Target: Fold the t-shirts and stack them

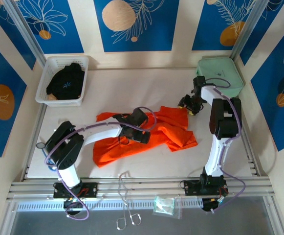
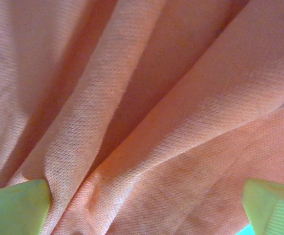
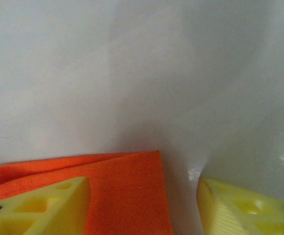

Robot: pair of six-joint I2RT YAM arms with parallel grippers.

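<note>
Hovering over orange t-shirt (image 1: 177, 128), left gripper (image 2: 144, 208) spread wide, right gripper (image 3: 142, 196) straddling corner

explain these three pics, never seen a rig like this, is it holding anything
Two robot arms are bolted at the table's near edge. The wide picture looks down from above; the other two come from cameras on each wrist, yellow fingertips showing. On the table lie an orange t-shirt, a white basket holding a black garment, and a mint-green case. The left gripper is open over the shirt's folds; the right gripper is open at its corner. Nothing looks gripped.
</note>
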